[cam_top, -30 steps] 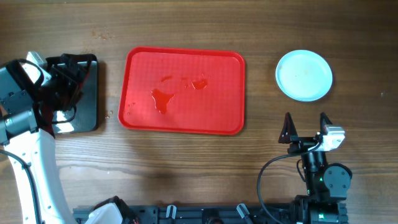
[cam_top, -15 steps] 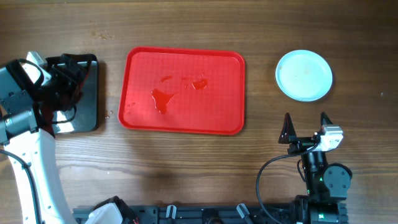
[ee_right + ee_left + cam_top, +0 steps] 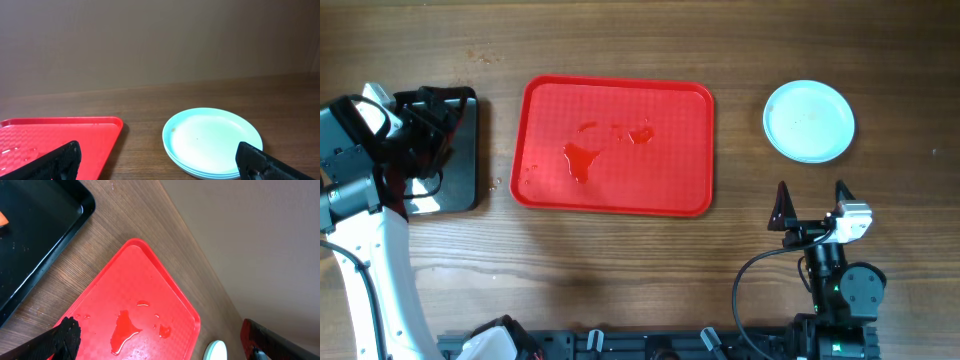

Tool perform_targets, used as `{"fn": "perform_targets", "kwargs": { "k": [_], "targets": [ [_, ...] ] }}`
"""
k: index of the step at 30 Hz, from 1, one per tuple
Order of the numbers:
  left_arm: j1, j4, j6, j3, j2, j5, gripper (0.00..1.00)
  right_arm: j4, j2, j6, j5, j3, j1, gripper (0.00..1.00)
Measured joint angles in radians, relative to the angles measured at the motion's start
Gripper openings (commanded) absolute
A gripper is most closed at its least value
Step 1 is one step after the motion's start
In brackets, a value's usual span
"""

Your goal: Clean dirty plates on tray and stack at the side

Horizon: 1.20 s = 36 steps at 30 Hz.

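At the far left we see the left gripper (image 3: 159, 334) hanging above a glossy black tray (image 3: 460, 180), its jaws spread wide with nothing between them. Next along, in the middle of the wooden table (image 3: 620, 260), lies the red tray (image 3: 615, 110); no plate is on it, only a small puddle (image 3: 580, 160) and a few droplets of clear liquid. Further right, well apart from the red tray, the plates (image 3: 212, 140) sit stacked on the bare table, pale and nearly spotless on top. Just in front of them the right gripper (image 3: 810, 192) points at the stack, jaws wide apart and empty. We judge the task to be at its close: all plates appear cleaned and stacked at the side. The next move seems to call for little more than drawing both arms back without nudging the stack. We can read no brand, label or writing anywhere.
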Motion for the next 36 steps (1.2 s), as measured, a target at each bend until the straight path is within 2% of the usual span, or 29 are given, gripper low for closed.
{"fn": "perform_targets", "kwargs": {
  "k": [7, 9, 12, 18, 22, 29, 36],
  "targets": [
    [-0.001, -0.074, 0.004, 0.0, -0.002, -0.051, 1.0, 0.0, 0.0, 0.0, 0.0, 0.0, 0.0, 1.0],
    [-0.013, -0.088, 0.039, -0.01, -0.019, -0.07, 1.0, 0.0, 0.0, 0.0, 0.0, 0.0, 0.0, 1.0],
    [-0.069, -0.036, 0.161, -0.074, -0.103, -0.082, 1.0, 0.0, -0.001, 0.0, 0.0, 0.0, 0.0, 1.0],
    [-0.21, 0.125, 0.464, -0.325, -0.377, -0.084, 1.0, 0.0, -0.001, 0.0, 0.0, 0.0, 0.0, 1.0],
    [-0.259, 0.219, 0.578, -0.504, -0.586, -0.098, 1.0, 0.0, -0.001, 0.0, 0.0, 0.0, 0.0, 1.0],
    [-0.286, 0.35, 0.623, -0.727, -0.836, -0.155, 1.0, 0.0, -0.001, 0.0, 0.0, 0.0, 0.0, 1.0],
    [-0.293, 0.614, 0.458, -0.99, -1.008, -0.247, 1.0, 0.0, -0.001, 0.0, 0.0, 0.0, 0.0, 1.0]
  ]
}}
